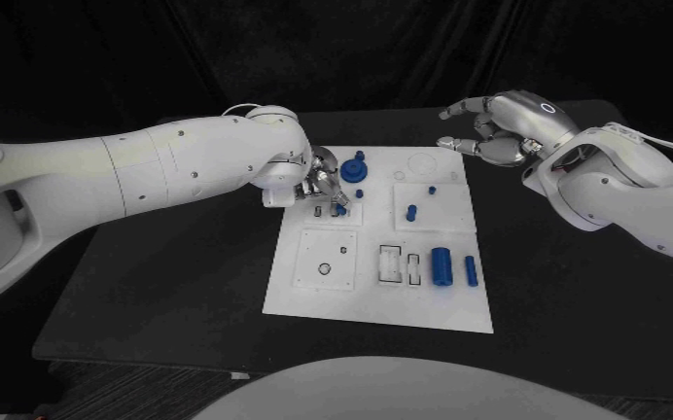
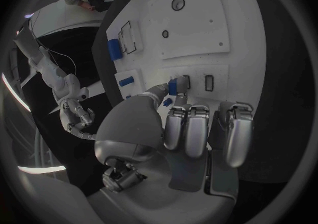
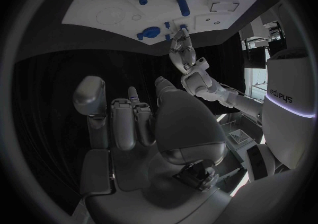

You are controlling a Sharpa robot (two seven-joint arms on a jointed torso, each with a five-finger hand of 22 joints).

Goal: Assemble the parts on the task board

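Plainly, the left hand (image 1: 320, 187) was pinching a small blue peg (image 2: 174, 86) between thumb and a finger, its other fingers curled beside it, right over the far left part of the white board (image 1: 365, 311). In the left wrist view the peg sat at the fingertips, just beside two small rectangular slots (image 2: 197, 82) in the board; how near it was to the surface, and whether it touched the board, could not be told. Its long axis seemed to run roughly up from the board, its free end pointing down toward the slots, though the fingers hid enough that the tilt was uncertain. The likeliest trouble, as I judged it, was a slanted entry: held by so thin a pinch, the peg could twist, catch on a slot's edge and jam or slip free onto the board. A sideways push could also nudge the board on the tabletop (image 1: 168, 284), or knock the round blue part (image 1: 354, 169) standing just beyond the hand. The right hand (image 1: 494, 128) hovered well off the board's far right corner, empty, its fingers loosely curled and apart, so it steadied nothing. Nearer the robot on the board lay a large blue cylinder (image 1: 441, 266) and a slimmer blue pin (image 1: 472, 271), both lengthwise.
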